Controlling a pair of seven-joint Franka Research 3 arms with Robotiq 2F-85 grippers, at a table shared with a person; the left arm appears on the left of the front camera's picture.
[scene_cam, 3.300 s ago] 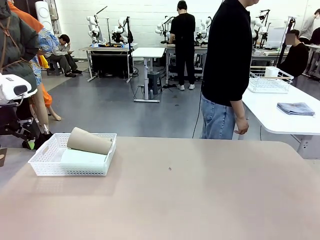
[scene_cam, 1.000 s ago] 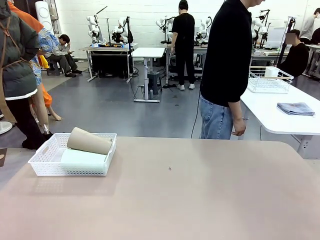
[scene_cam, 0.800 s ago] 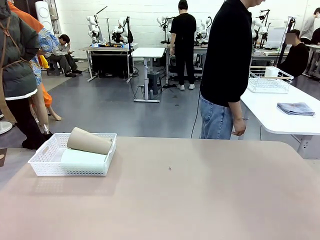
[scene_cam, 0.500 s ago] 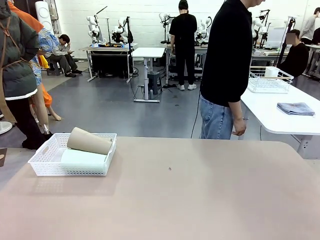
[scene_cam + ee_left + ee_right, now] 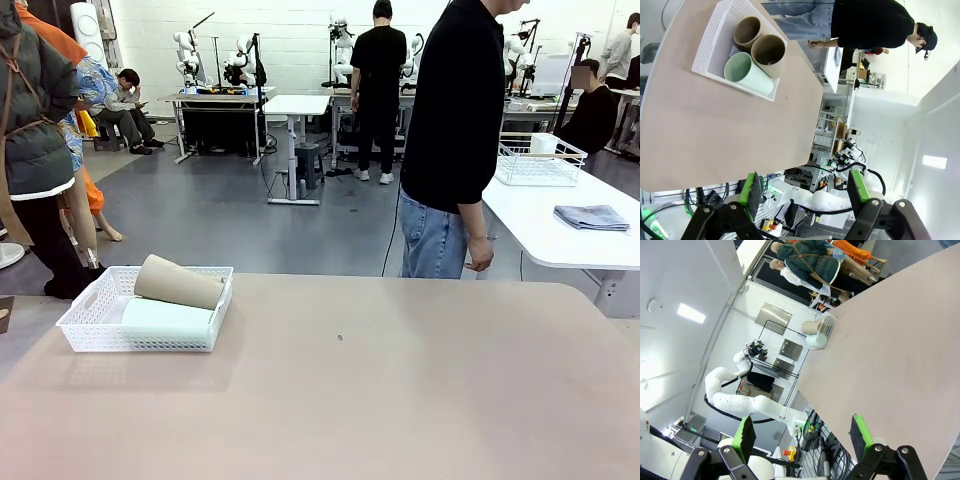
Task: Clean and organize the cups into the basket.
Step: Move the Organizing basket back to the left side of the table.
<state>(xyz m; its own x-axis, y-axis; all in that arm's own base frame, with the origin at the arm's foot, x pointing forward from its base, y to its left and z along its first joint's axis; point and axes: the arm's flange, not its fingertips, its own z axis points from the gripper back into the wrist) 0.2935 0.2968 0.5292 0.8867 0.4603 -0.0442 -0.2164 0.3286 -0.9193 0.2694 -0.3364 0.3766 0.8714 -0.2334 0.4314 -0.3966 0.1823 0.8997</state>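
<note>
Cups lay on their sides in the shallow white perforated plastic basket [image 5: 710,47], far out ahead of my left gripper [image 5: 804,186]: one pale mint-green plastic tumbler [image 5: 747,75] and two tan-brown plastic tumblers [image 5: 769,54], the upper brown one resting across the other two. My left gripper hung with its jaws apart and empty, well clear of the beige bench [image 5: 400,400]. My right gripper [image 5: 802,432] was likewise spread wide, holding nothing, the basket far beyond it. I judged the gathering step finished; next I would only need to stay clear.
</note>
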